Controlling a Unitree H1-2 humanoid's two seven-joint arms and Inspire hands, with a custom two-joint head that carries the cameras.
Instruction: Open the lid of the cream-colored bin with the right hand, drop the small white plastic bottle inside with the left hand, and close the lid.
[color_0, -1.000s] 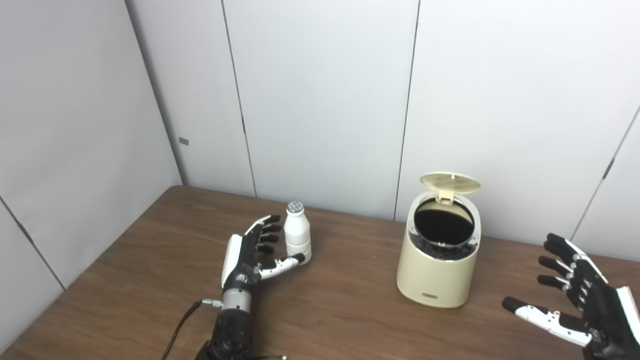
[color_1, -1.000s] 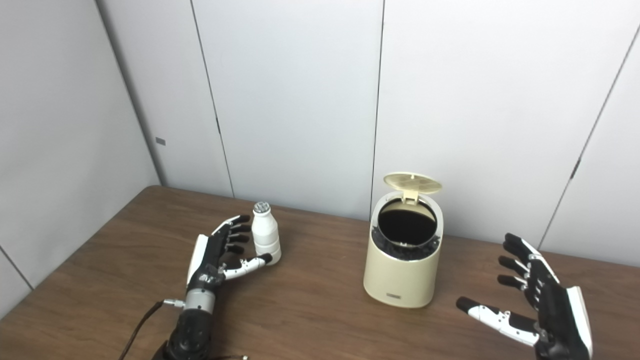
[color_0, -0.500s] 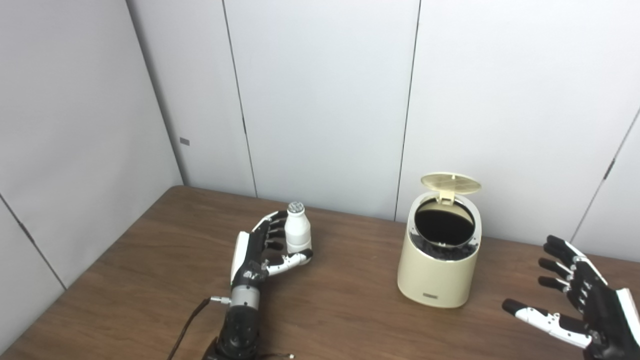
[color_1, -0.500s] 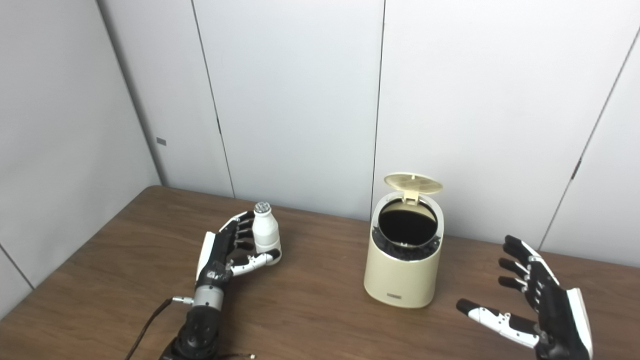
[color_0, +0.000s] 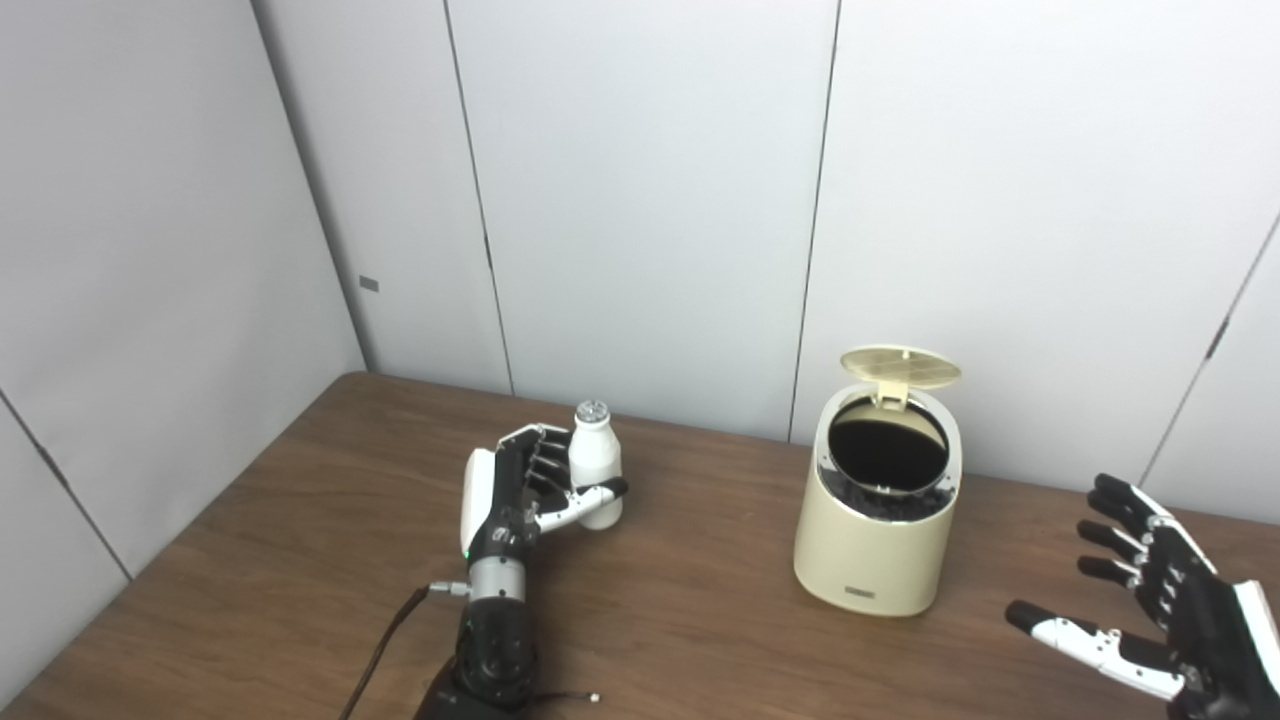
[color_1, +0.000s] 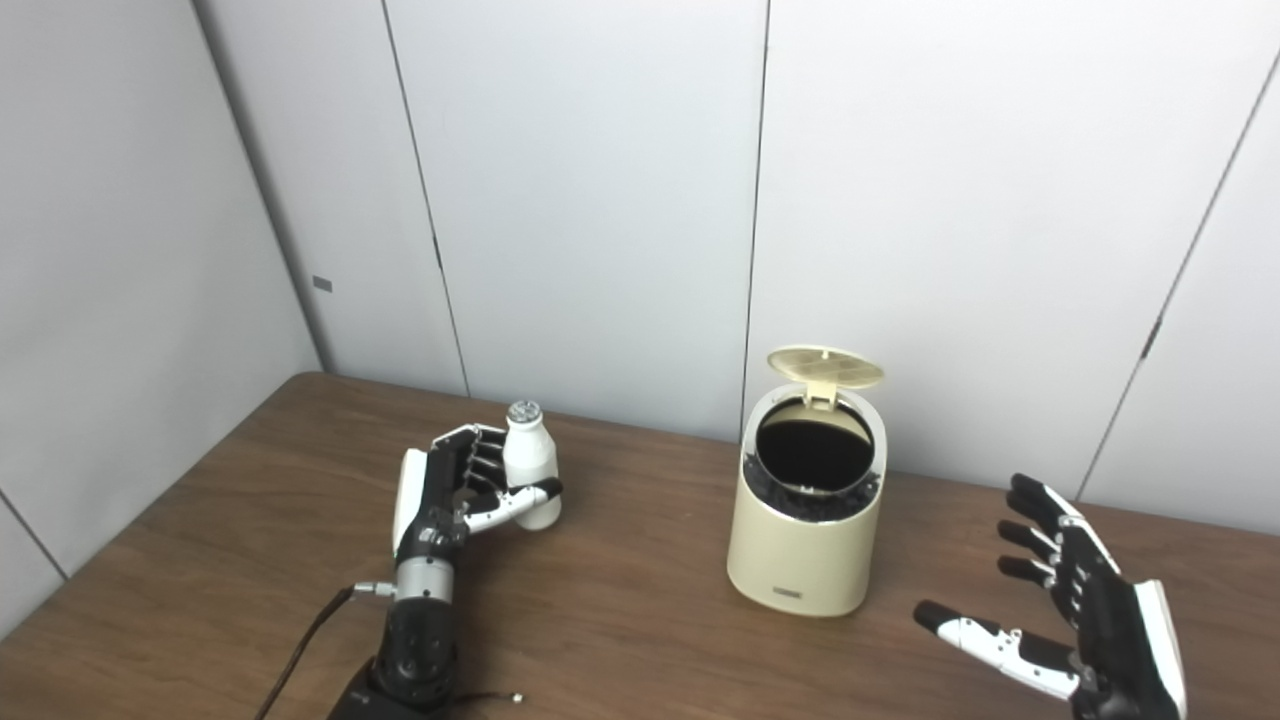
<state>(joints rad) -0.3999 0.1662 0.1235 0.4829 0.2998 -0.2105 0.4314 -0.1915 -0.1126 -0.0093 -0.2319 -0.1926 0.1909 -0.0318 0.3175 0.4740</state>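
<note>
White plastic bottle (color_0: 594, 468) now clasped in my left hand (color_0: 520, 485), fingers curled tighter than before, right hand (color_0: 1165, 620) spread empty, bin lid (color_0: 900, 366) up.

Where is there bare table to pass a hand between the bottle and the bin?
Bare wood runs between the white bottle, gripped by the left robot hand, and the open cream bin. More lies bare between the bin and the open right robot hand. It is crowded only around the bottle.

Both head cameras look down and forward from above the near table (color_0: 700, 640) edge at middling range, sharing the whole tabletop and grey wall panels (color_1: 600, 200), offset slightly sideways.
</note>
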